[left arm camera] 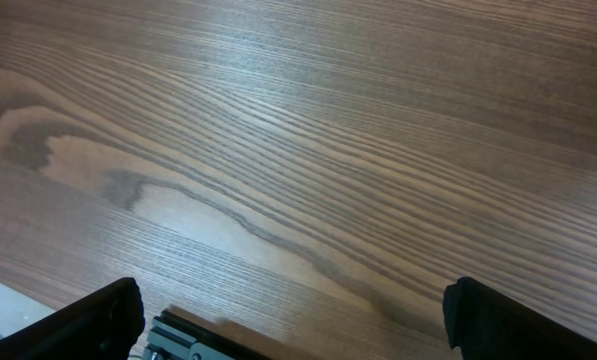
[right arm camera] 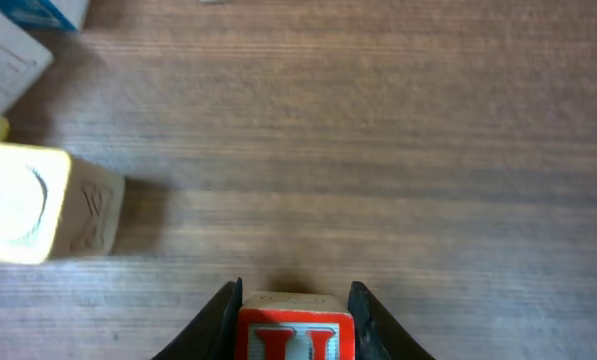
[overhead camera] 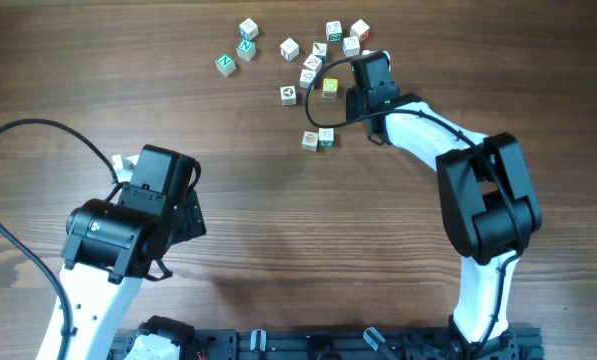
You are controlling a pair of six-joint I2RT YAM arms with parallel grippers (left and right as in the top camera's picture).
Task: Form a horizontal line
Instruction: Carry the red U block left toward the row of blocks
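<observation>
The red "U" cube (right arm camera: pixel 296 338) is sitting nearest the lens, and the right gripper (right arm camera: pixel 294 296) is pinching it, one finger pressing each side face. Just left of it the yellow cube (right arm camera: pixel 18 215) is standing apart; loose cubes (overhead camera: pixel 290 48) are lying beyond.

Risk: an off-centre pinch is likely to let the cube twist or slip in transit, and a careless set-down is liable to knock the row crooked.

The horizontal line (overhead camera: pixel 317 139) is standing as two touching cubes, near the right gripper on its base side. Its long axis is running left-right across the table (left arm camera: pixel 278 150), right end tilting slightly away.

The left gripper (left arm camera: pixel 293 315) is hanging wide apart, holding nothing.
</observation>
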